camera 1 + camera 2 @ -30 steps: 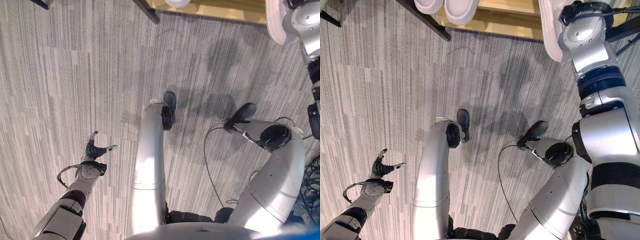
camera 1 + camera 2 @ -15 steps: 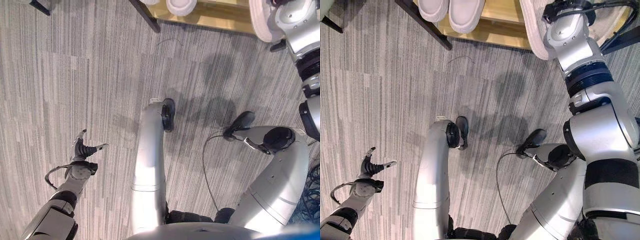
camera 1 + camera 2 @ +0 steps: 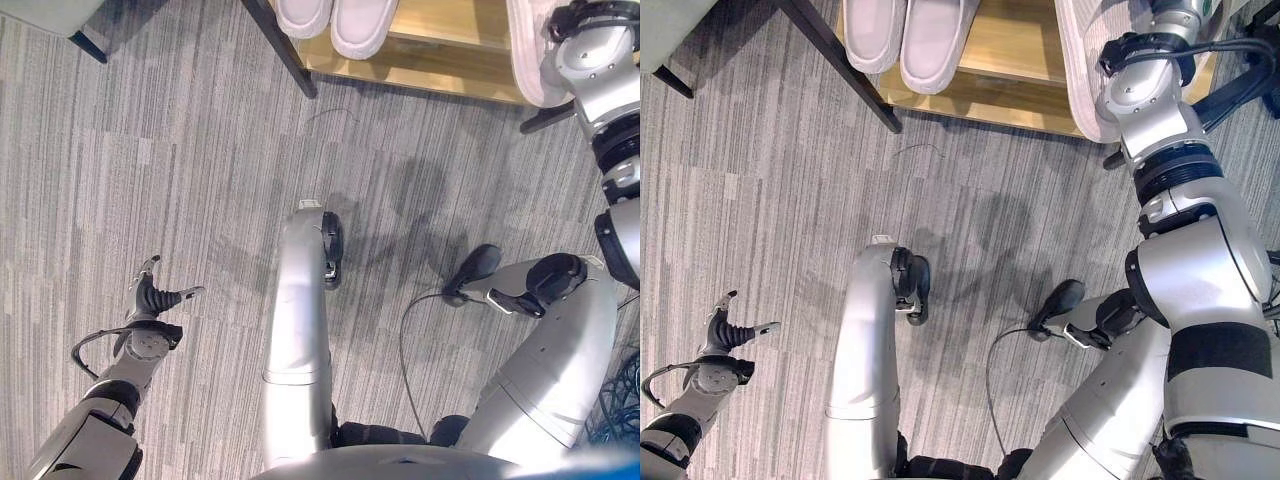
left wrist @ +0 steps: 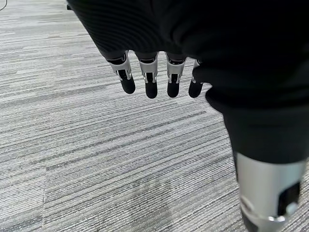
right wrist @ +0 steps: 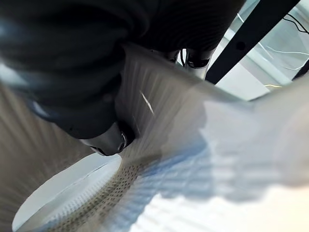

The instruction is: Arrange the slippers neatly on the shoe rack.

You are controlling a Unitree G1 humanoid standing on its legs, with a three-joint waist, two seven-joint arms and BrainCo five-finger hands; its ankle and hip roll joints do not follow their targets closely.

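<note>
low wooden shoe rack with black metal legs (image 3: 1020,95) stood on grey striped carpet (image 3: 790,200) | pair of pale slippers (image 3: 905,30) already shelved | right hand (image 5: 108,137) clutched a third pale ribbed slipper (image 3: 1080,70) over the rack's edge | risk: early release could drop it off the edge | left hand (image 3: 150,300) loose, empty

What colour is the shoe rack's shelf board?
Light yellowish wood; the shelf board shows best in the right eye view.
</note>
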